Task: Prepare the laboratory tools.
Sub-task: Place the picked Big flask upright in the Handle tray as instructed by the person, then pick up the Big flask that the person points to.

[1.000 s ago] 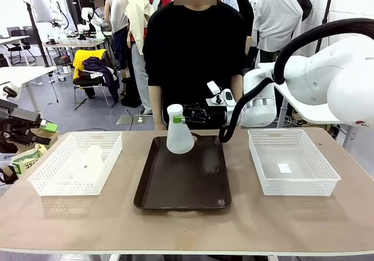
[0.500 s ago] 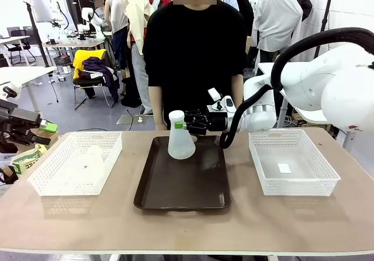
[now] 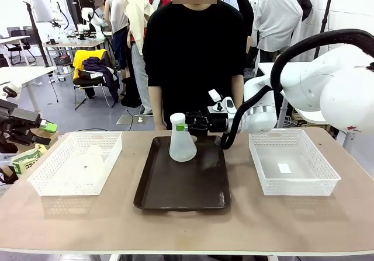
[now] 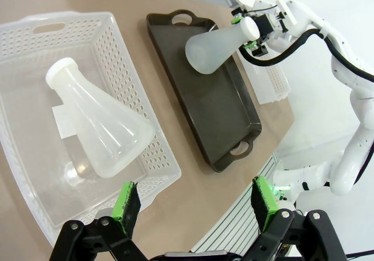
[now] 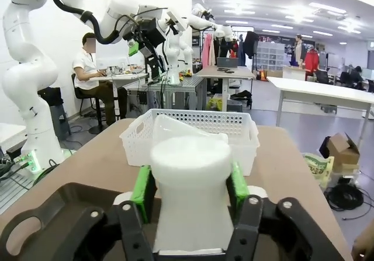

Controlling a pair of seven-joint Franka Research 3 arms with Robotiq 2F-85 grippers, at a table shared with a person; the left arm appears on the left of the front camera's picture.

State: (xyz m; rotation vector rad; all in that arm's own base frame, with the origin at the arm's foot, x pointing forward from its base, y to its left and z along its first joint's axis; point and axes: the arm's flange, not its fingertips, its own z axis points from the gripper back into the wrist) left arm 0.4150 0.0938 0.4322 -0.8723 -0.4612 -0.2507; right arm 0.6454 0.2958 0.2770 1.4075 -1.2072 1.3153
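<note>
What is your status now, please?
Left fingers open, beside basket; right fingers around neck of flask, grip unclear. It stands upright on tray; other flask in basket. Nothing blocking.

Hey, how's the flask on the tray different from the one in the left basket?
The tray flask stands upright on the dark tray; the basket flask lies on its side in the white basket. The right hand sits around the tray flask's neck; no hand holds the basket flask. Both are frosted white conical flasks, seemingly alike in size.
</note>
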